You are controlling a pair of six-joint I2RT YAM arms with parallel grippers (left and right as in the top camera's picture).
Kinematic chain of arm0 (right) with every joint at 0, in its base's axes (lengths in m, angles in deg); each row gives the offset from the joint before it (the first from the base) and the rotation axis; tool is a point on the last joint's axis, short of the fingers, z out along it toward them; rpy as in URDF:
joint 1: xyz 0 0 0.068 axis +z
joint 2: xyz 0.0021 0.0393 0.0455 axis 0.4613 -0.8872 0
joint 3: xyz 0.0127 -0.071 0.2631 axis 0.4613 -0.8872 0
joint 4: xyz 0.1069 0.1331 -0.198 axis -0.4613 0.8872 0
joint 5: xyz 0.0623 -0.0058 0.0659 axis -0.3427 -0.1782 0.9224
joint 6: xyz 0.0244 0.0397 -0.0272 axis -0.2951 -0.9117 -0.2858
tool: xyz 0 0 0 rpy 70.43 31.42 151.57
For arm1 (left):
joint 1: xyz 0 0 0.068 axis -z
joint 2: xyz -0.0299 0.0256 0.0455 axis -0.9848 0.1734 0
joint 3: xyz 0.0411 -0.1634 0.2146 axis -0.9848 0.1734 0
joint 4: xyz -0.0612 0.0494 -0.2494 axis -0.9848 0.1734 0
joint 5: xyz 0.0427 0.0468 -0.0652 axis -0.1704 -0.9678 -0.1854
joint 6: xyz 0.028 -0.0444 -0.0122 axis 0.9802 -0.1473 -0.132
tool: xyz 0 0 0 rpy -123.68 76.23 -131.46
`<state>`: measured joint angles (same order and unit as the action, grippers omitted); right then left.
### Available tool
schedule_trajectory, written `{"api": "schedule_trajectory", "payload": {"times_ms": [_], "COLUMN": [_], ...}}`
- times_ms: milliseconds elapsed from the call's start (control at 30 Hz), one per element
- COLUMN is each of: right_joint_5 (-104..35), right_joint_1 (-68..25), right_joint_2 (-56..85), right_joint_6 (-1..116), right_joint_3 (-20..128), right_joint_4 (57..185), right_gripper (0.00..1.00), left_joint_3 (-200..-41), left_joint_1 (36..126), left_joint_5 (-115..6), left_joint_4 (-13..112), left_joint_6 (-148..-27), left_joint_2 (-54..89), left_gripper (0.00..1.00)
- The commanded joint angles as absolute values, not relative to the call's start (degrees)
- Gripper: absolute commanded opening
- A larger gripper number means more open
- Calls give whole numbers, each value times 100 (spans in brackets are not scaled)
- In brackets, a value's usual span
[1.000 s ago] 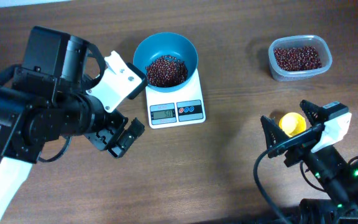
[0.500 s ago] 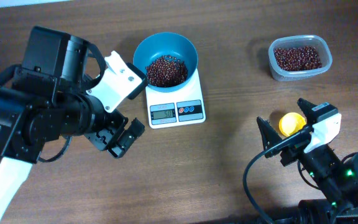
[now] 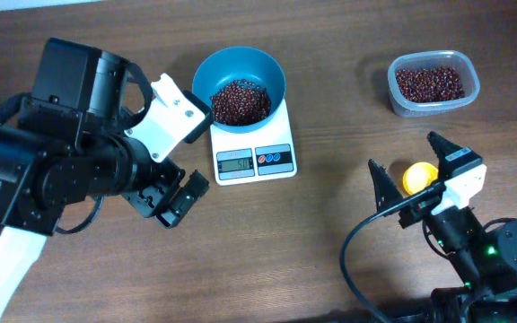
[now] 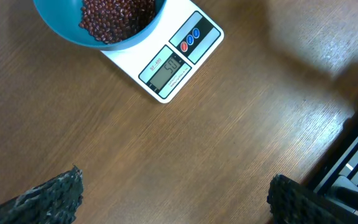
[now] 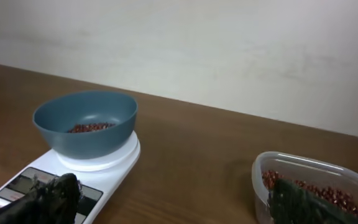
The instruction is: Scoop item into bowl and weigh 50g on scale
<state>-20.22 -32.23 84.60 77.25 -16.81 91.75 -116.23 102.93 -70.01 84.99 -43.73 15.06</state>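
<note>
The teal-blue bowl (image 3: pixel 239 74) stands on the white scale (image 3: pixel 255 152) and holds a heap of dark red-brown beans (image 3: pixel 240 100). The display reads about 50. The bowl (image 4: pixel 98 22), beans and scale (image 4: pixel 173 59) show at the top of the left wrist view, and the bowl (image 5: pixel 86 123) and scale (image 5: pixel 55 180) at the left of the right wrist view. My left gripper (image 3: pixel 170 193) is open and empty over bare wood left of the scale. My right gripper (image 3: pixel 411 175) is open and empty at the front right, raised above the table.
A clear plastic tub (image 3: pixel 433 83) with more beans stands at the back right; it also shows in the right wrist view (image 5: pixel 309 186). A yellow scoop (image 3: pixel 420 177) lies on the table between my right gripper's fingers. A pale wall stands behind the table.
My right arm has moved forward and to the left a little. The left arm, bowl and scale have not moved.
</note>
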Motion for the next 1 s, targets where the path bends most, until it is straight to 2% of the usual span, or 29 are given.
{"api": "schedule_trajectory", "payload": {"times_ms": [0,167,300,967], "right_joint_5": [-2055,-2835,-2981,-3372], "right_joint_1": [-3153,-2908,-2867,-2985], "right_joint_2": [8514,8514,8514,8514], "right_joint_6": [7710,7716,8588,8586], "right_joint_3": [-1827,-1954,-1954,-1954], "right_joint_4": [9042,8788,9181,9208], "right_gripper": [99,99,99,99], "left_joint_3": [-11684,-11684,-11684,-11684], "left_joint_1": [10289,10289,10289,10289], "left_joint_5": [-6918,-6918,-6918,-6918], "left_joint_4": [8488,8488,8488,8488], "left_joint_6": [-4447,-4447,-4447,-4447], "left_joint_2": [1478,1478,1478,1478], "left_gripper": [99,99,99,99]}}
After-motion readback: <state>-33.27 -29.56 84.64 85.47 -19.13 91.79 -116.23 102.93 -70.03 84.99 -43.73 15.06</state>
